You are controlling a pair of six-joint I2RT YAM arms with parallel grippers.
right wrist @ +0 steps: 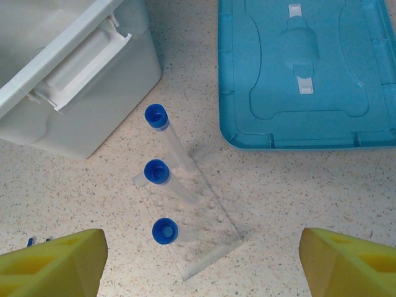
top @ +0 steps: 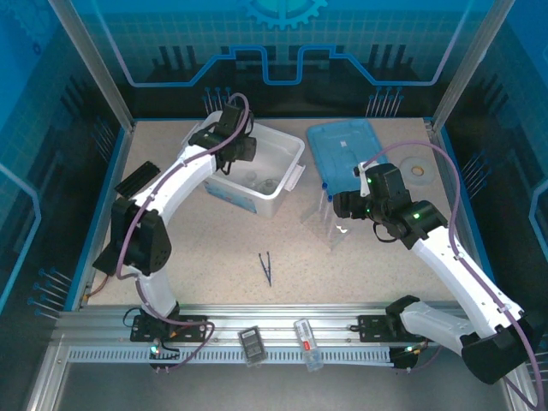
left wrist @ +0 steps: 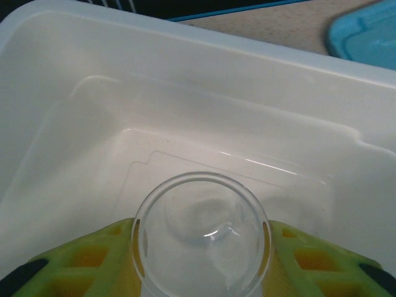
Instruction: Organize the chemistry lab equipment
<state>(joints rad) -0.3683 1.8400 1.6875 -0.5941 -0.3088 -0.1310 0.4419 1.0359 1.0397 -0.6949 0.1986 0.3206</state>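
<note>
The small round glass dish, clear and thin-walled, is clamped by the left gripper above the smooth white bin at the table's 11 o'clock. The right gripper hangs with jaws wide apart above three blue-capped tubes standing in the clear rack. The moulded light-blue lid lies at 1 o'clock on the speckled beige table.

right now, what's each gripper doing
left gripper: closed on the round glass dish, over the white bin
right gripper: open, empty, above the clear tube rack
</note>
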